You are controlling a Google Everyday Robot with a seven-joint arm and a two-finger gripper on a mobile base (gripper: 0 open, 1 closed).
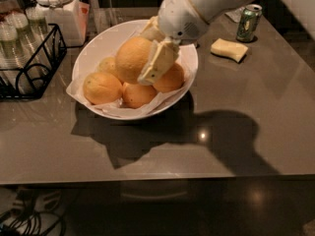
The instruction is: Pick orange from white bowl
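The white bowl [93, 50] stands at the back left of the grey table, lined with crumpled white paper. Several oranges lie in it. The biggest orange [131, 58] is held above the pile, clear of the others. My gripper [142, 58] comes in from the upper right and is shut on this orange; one cream finger [157, 63] lies across its right side, the other shows behind its top. The smaller oranges [102, 87] stay in the bowl below.
A black wire rack [29, 63] with glasses stands at the left. A white jar [56, 9] is behind the bowl. A green can [248, 22] and a yellow sponge [229, 49] lie at the back right. The table's front edge runs along the bottom.
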